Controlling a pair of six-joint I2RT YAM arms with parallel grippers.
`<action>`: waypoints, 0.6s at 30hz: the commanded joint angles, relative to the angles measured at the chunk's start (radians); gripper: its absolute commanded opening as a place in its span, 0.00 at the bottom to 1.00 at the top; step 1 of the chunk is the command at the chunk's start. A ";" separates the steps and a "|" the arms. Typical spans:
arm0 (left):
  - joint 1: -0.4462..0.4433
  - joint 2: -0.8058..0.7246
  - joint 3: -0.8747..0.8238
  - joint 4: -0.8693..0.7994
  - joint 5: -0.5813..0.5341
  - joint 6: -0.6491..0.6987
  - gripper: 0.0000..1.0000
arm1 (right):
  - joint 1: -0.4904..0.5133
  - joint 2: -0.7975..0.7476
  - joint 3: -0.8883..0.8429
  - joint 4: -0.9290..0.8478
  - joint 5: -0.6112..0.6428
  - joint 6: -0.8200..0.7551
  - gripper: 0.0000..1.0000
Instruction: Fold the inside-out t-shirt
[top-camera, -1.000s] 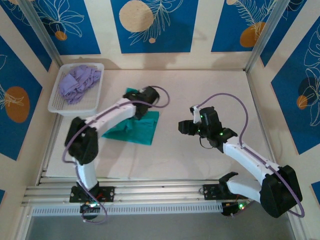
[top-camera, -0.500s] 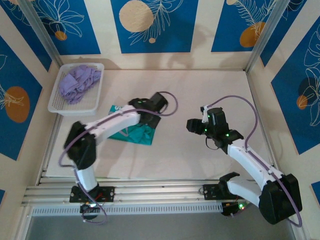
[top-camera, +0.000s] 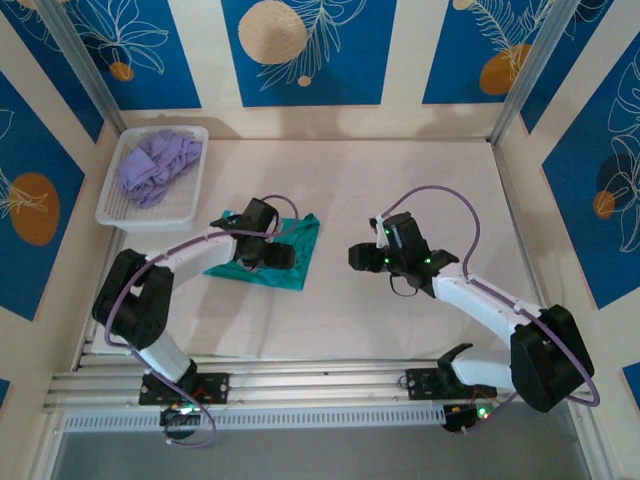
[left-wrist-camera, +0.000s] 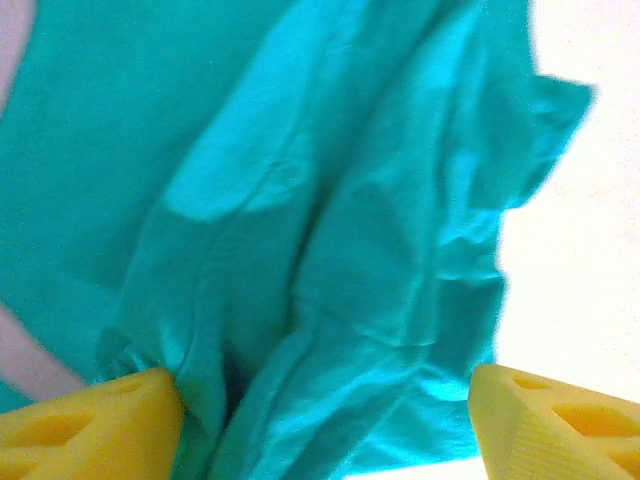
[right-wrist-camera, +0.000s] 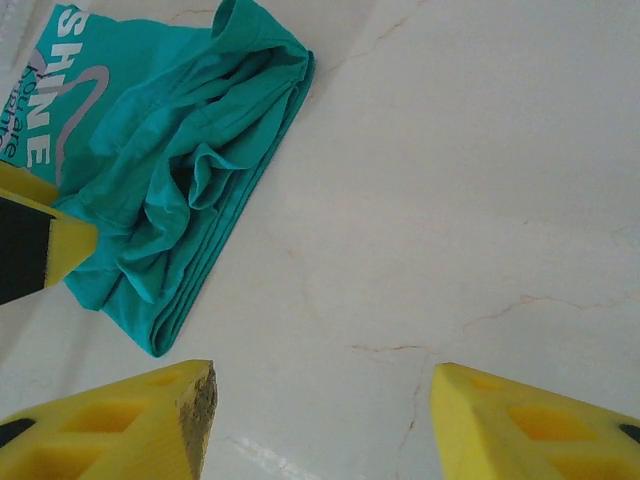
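Left hand (left-wrist-camera: 320, 430): open, yellow fingers (left-wrist-camera: 90, 425) spread wide, nothing pinched between them.
Left hand, place: low over the t-shirt (left-wrist-camera: 330, 200), which runs under and between the two fingers; a bunched fold touches the left finger.
Left hand, overhead view: the left hand (top-camera: 272, 255) sits over the middle of the t-shirt (top-camera: 305, 232), with teal cloth showing on both sides of it.
Right hand (right-wrist-camera: 325, 420): open, with bare bench (right-wrist-camera: 450, 200) in the gap between its fingers (right-wrist-camera: 540, 420).
Right hand, place: the right hand (top-camera: 360, 257) is off to the right of the cloth, apart from it.
T-shirt (right-wrist-camera: 180, 170): ahead and to the left of the right hand, lying on the bench as a loose, rumpled, roughly folded bundle.
Lettering (right-wrist-camera: 40, 100): white print reading "SHINE" on the far-left part of the cloth, facing up, beside a curved grey line.
Basket (top-camera: 110, 215): white, beyond and to the left of the left hand, near the far-left corner of the bench (top-camera: 420, 180).
Lavender garment (top-camera: 155, 165): heaped inside the basket.
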 joint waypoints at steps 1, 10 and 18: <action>-0.029 -0.009 -0.026 0.125 0.164 -0.025 0.74 | 0.011 0.002 0.025 -0.005 0.029 0.012 0.59; -0.187 0.032 0.018 0.238 0.415 -0.017 0.71 | -0.008 -0.041 0.030 -0.048 0.091 -0.005 0.59; -0.119 -0.153 -0.049 0.241 0.349 0.032 0.72 | -0.018 -0.111 -0.006 -0.031 0.116 0.029 0.60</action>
